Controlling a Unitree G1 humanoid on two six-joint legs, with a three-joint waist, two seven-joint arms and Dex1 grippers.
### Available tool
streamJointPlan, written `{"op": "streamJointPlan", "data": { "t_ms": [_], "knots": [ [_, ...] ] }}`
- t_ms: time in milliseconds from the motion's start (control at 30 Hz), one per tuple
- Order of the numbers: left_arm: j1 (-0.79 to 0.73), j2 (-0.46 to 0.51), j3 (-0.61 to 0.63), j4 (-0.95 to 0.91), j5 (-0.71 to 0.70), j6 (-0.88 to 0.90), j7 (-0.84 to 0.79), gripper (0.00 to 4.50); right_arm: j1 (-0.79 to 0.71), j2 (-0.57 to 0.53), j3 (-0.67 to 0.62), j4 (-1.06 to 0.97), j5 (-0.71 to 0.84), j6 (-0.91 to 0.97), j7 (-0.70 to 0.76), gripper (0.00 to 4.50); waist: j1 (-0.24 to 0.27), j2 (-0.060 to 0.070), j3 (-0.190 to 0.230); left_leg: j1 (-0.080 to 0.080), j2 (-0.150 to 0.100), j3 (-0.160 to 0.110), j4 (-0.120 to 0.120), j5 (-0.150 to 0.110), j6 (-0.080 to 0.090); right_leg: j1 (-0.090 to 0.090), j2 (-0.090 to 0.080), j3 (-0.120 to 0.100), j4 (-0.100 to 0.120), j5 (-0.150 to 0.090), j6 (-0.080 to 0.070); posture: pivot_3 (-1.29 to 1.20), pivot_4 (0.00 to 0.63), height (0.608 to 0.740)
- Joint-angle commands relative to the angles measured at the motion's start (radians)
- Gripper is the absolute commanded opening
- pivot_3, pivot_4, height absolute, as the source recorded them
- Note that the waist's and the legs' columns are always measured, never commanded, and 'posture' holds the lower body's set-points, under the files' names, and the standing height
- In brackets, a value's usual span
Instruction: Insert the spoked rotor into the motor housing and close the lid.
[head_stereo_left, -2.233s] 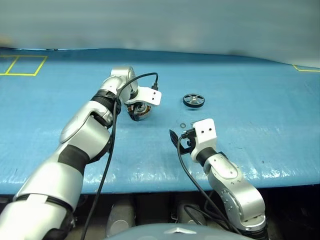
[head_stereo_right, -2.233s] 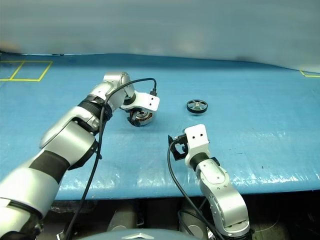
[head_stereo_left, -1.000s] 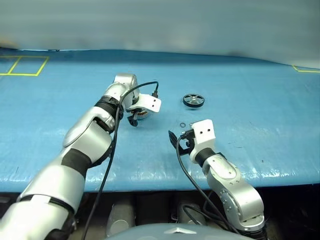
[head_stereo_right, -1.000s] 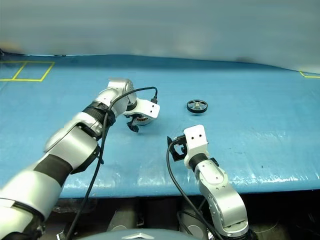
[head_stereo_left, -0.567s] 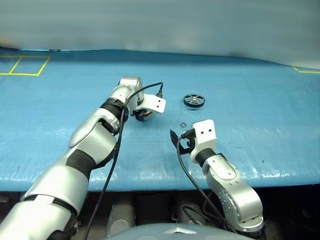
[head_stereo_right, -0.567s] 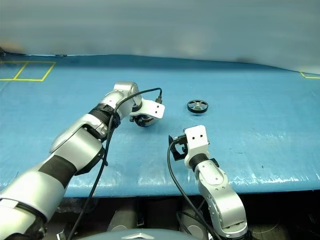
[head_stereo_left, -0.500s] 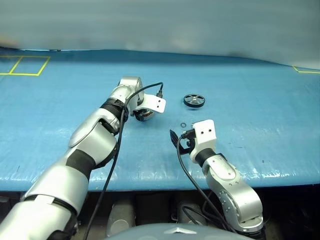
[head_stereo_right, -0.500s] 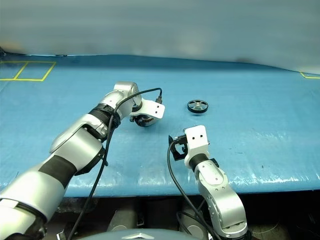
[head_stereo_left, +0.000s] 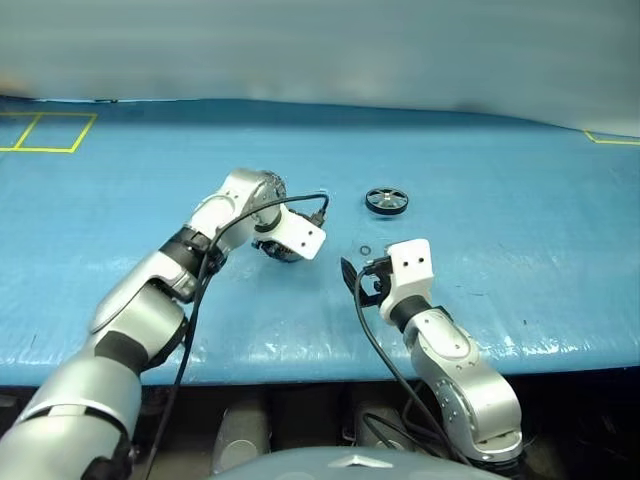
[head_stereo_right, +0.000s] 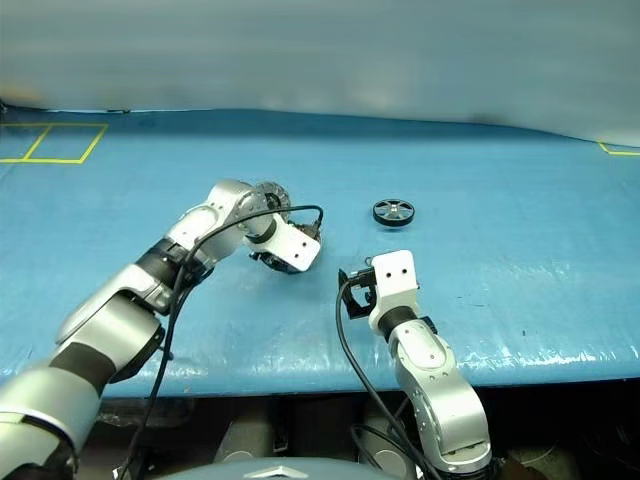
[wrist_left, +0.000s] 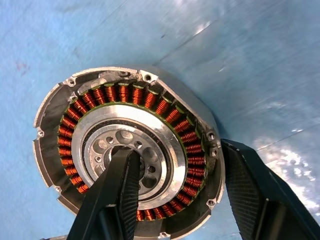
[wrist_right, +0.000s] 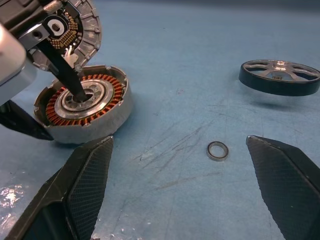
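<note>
The motor housing (wrist_left: 131, 98), a grey cup with copper windings, rests on the blue table left of centre. Its lid (wrist_right: 75, 26) stands tipped open behind it, inner face showing. My left gripper (wrist_left: 176, 150) points down at the housing, shut on its wall. One of its fingers (wrist_right: 70, 75) is in the silver centre hole and the other is outside the rim. The spoked rotor (head_stereo_left: 387, 200) lies flat on the table, farther back and to the right. Near the front, my right gripper (wrist_right: 178, 145) hovers open with nothing between its fingers, facing the housing and the rotor (wrist_right: 280, 77).
A small loose metal ring (wrist_right: 218, 150) lies on the blue table cover (head_stereo_left: 500, 200) between the housing and the rotor. Yellow tape squares (head_stereo_left: 45, 130) mark the far left corner. The table's front edge (head_stereo_left: 300, 365) runs just below my right gripper.
My left gripper has closed from wide open onto the housing wall, rolled at the wrist and drawn back toward me with the housing. The right arm has stayed still.
</note>
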Motion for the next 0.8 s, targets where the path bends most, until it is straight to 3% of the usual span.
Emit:
{"op": "streamJointPlan", "data": {
  "t_ms": [33, 233, 633, 800],
  "knots": [
    [0.051, 0.051, 0.015, -0.163, -0.034, -0.018, -0.053, 2.15, -0.007, 0.009, 0.002, -0.015, -0.002, -0.033, -0.003, 4.5, -0.001, 0.0, 0.0, 0.0, 0.0, 0.0, 0.0, 0.0, 0.0, 0.0, 0.0, 0.0, 0.0, 0.0, 0.0, 0.0, 0.15, 0.74],
    [0.11, 0.088, 0.023, -0.262, -0.065, -0.01, -0.08, 2.15, 0.01, 0.016, 0.007, -0.01, -0.004, -0.044, -0.007, 4.5, 0.001, 0.0, 0.0, 0.003, 0.0, 0.0, 0.001, 0.0, -0.001, 0.002, 0.0, 0.001, 0.001, 0.0, 0.0, 0.0, 0.15, 0.74],
    [0.114, 0.098, 0.003, -0.262, -0.086, -0.089, -0.09, 2.15, 0.013, 0.018, -0.002, -0.01, -0.006, -0.046, -0.009, 4.5, 0.002, 0.0, 0.0, 0.003, 0.0, 0.001, 0.001, 0.0, 0.0, 0.002, 0.0, 0.001, 0.001, 0.0, 0.0, 0.0, 0.15, 0.74],
    [0.108, 0.099, 0.008, -0.275, -0.084, -0.119, -0.097, 3.8, 0.009, 0.021, -0.006, -0.008, -0.006, -0.049, -0.01, 4.5, 0.001, 0.0, 0.0, 0.003, 0.0, 0.001, 0.0, 0.0, -0.001, 0.002, 0.0, 0.001, 0.001, 0.0, 0.0, 0.0, 0.15, 0.74]
  ]
}}
